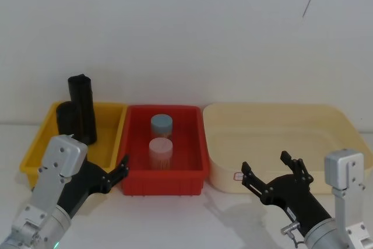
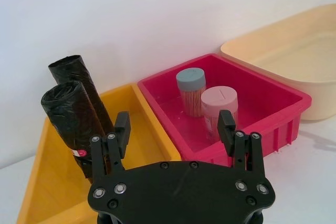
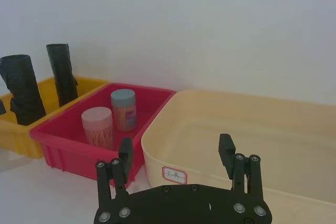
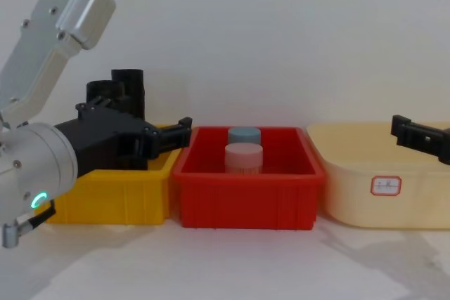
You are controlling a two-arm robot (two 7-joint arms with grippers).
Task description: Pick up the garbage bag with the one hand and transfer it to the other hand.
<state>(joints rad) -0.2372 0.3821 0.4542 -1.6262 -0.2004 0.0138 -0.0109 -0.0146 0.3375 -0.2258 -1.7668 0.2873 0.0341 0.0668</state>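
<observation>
Behind garbage bag (image 2: pixel 71 116): plain roll (image 2: pixel 71 69).

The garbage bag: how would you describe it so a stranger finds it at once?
Find the yellow bin, the one farthest to the robot's left. In it stand the garbage bag and a plain black roll. The garbage bag is nearer the robot and alone bears a small red mark.

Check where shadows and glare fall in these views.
Head view: soft shadow on the white table in front of the cream bin. Chest view: the same shadow, faint. Left wrist view: only mild sheen on the black crinkly plastic roll with the red mark.
</observation>
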